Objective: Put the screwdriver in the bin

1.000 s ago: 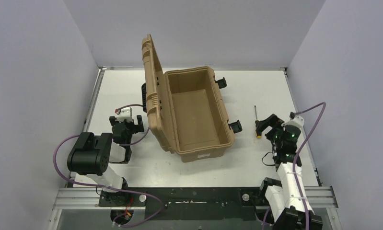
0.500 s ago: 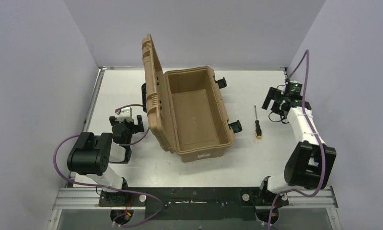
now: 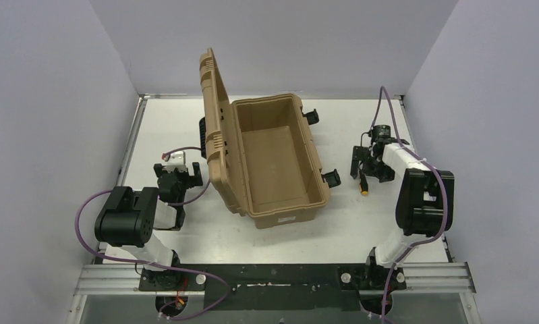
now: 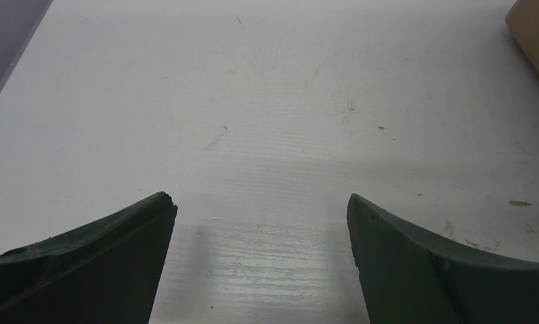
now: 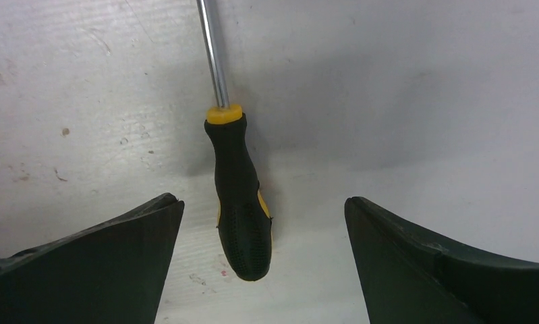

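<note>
The screwdriver (image 5: 239, 209) lies flat on the white table (image 3: 361, 223), to the right of the bin (image 3: 315, 162) and apart from it, with its shaft pointing far and its black-and-yellow handle toward the near edge. The right gripper (image 3: 365, 166) hangs directly over it with its jaws spread wide. In the wrist view the handle sits in the gap between the two fingers and neither of them touches it, so nothing is grasped.

The bin is open and its inside looks bare. Its ribbed lid (image 3: 212, 128) stands upright along the left side. Its right wall rises between the screwdriver and the hollow, and the near black latch (image 3: 330, 178) juts out from that wall, just left of the tool. A second latch (image 3: 311, 116) sits farther back.

The left gripper (image 3: 179, 177) sits low over the table, left of the lid, with its fingers parted around bare tabletop. A purple cable (image 3: 386, 108) loops above the right arm.
</note>
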You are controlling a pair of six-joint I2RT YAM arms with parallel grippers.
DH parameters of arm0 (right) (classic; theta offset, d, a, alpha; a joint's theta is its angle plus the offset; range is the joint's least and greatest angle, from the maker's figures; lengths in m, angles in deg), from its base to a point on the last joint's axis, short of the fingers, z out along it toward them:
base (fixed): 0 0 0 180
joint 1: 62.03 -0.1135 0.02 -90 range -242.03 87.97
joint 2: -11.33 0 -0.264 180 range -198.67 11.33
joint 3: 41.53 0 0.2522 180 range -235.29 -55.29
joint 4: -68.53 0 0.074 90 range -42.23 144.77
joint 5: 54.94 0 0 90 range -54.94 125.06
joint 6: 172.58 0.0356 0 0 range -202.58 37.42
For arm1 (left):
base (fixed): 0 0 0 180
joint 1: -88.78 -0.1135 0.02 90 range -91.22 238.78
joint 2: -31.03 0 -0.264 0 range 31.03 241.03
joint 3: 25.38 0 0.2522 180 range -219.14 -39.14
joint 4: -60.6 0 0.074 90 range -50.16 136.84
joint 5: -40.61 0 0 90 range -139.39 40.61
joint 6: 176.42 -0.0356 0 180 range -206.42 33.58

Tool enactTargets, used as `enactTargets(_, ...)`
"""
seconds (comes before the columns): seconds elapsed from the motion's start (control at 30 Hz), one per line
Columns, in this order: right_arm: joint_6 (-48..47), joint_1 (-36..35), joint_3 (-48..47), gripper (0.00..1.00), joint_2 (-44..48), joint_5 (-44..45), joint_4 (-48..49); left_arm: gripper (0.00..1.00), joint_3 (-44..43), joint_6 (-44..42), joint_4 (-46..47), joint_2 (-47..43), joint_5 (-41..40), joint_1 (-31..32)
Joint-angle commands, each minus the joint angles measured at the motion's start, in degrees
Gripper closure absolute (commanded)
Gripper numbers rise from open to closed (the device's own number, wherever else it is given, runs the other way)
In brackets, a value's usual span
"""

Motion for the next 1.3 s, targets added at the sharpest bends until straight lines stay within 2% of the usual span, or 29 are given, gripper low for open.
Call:
enactTargets(0.0, -1.81, -1.48, 1.78, 0.09, -1.95, 2.21, 1.08, 0.03, -1.11, 0.41, 2.57, -0.50, -0.25, 0.14)
enactTargets(0.1, -2.08, -1.62, 1.46, 0.22, -3.75, 2.27, 1.20, 0.03, -1.14, 0.41, 2.54, -0.47, -0.25, 0.14)
enactTargets(0.13, -2.12, -1.58, 1.32, 0.30, -4.17, 2.34, 1.21, 0.03, -1.12, 0.40, 2.56, -0.51, -0.25, 0.09)
enactTargets(0.17, -2.21, -1.61, 1.02, 0.40, -4.31, 2.28, 1.14, 0.03, -1.11, 0.39, 2.60, -0.47, -0.29, 0.12)
enactTargets(0.23, -2.10, -1.59, 0.05, 0.70, -3.96, 2.87, 0.72, 0.03, -1.12, 0.36, 2.56, -0.50, -0.25, 0.14)
enactTargets(0.27, -2.09, -1.61, -0.59, 0.81, -3.29, 3.14, 0.26, 0.03, -1.12, 0.36, 2.57, -0.50, -0.25, 0.14)
enactTargets(0.33, -2.15, -1.59, -2.48, 0.98, -1.79, 3.55, -1.24, 0.03, -1.16, 0.41, 2.55, -0.48, -0.25, 0.14)
enactTargets(0.37, -2.16, -1.62, -3.71, 1.00, -1.05, 3.70, -2.43, 0.03, -1.12, 0.41, 2.59, -0.52, -0.25, 0.14)
enactTargets(0.6, -0.56, -1.66, -20.59, 1.00, 4.27, 2.38, -14.20, 0.03, -1.11, 0.38, 2.64, -0.43, -0.25, 0.14)
enactTargets(0.77, 5.55, -3.42, -36.39, 1.00, 4.73, -1.56, -21.06, 0.03, -1.11, 0.40, 2.58, -0.51, -0.25, 0.14)
enactTargets(0.87, 10.19, -10.36, -44.32, 1.00, 4.51, -0.02, -22.25, 0.03, -1.13, 0.35, 2.61, -0.47, -0.25, 0.14)
enactTargets(1.03, 17.10, -26.97, -52.45, 1.00, 0.78, 4.64, -21.60, 0.03, -1.11, 0.40, 2.57, -0.45, -0.21, 0.14)
enactTargets(1.13, 18.92, -34.72, -53.83, 1.00, -3.34, 5.49, -19.96, 0.03, -1.11, 0.37, 2.57, -0.53, -0.25, 0.14)
enactTargets(1.27, 20.55, -40.07, -50.64, 1.00, -8.52, 3.31, -16.40, 0.03, -1.11, 0.39, 2.59, -0.48, -0.23, 0.14)
